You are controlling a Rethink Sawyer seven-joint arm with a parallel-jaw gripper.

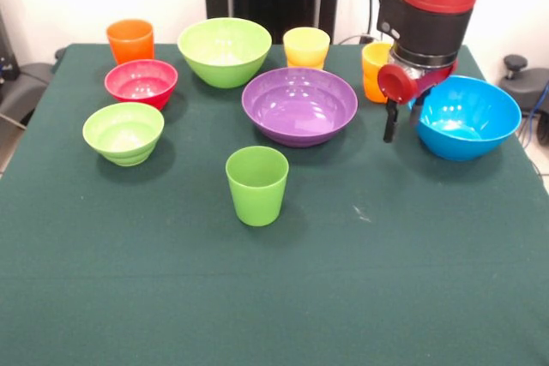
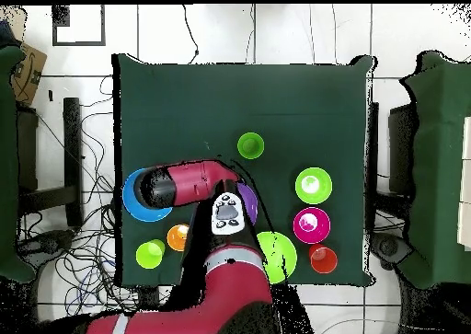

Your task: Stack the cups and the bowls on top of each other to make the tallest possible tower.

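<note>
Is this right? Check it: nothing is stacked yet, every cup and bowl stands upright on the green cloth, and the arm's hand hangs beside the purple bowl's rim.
One thing is wrong. The hand hangs beside the blue bowl, not at the purple bowl, which sits apart from it; the front view shows this. The rest holds: nothing is stacked, and every cup and bowl stands upright on the green cloth.
</note>
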